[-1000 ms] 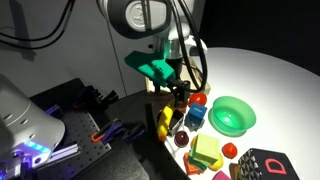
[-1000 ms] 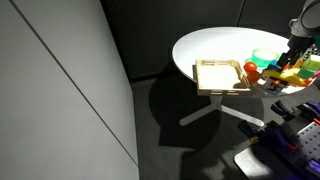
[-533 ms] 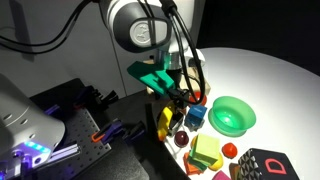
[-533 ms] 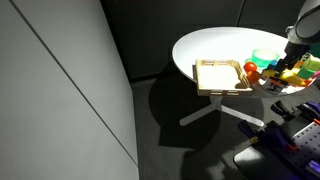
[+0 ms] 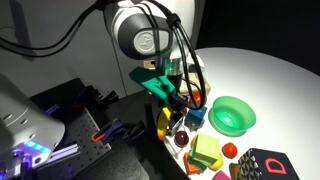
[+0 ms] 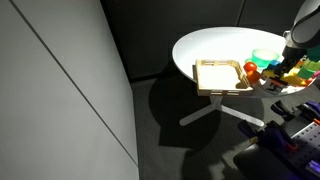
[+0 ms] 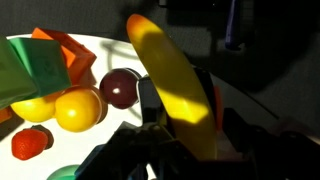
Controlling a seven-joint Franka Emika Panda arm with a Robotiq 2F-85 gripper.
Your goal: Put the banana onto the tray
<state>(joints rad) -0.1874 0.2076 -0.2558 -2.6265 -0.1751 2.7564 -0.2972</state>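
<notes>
The yellow banana (image 5: 165, 122) lies at the near edge of the white round table, among other toys. In the wrist view the banana (image 7: 172, 80) fills the middle of the picture, running lengthwise between my two dark fingers. My gripper (image 5: 173, 106) (image 7: 188, 128) is down over it, with a finger on each side, still closing on the banana. The light wooden tray (image 6: 199, 77) sits apart on the other side of the table, with nothing on it. In that exterior view my gripper (image 6: 290, 62) is at the table's far right edge.
A green bowl (image 5: 232, 115) stands beside the banana. A red ball (image 5: 198, 100), coloured blocks (image 5: 206, 152) and a dark red ball (image 7: 120, 88) crowd around it, with an orange fruit (image 7: 78, 108) close by. The table edge (image 5: 150, 135) drops off just beside the banana.
The arm has come down over the banana, and the jaws are closing in from wide open towards its sides. The banana has not moved.
</notes>
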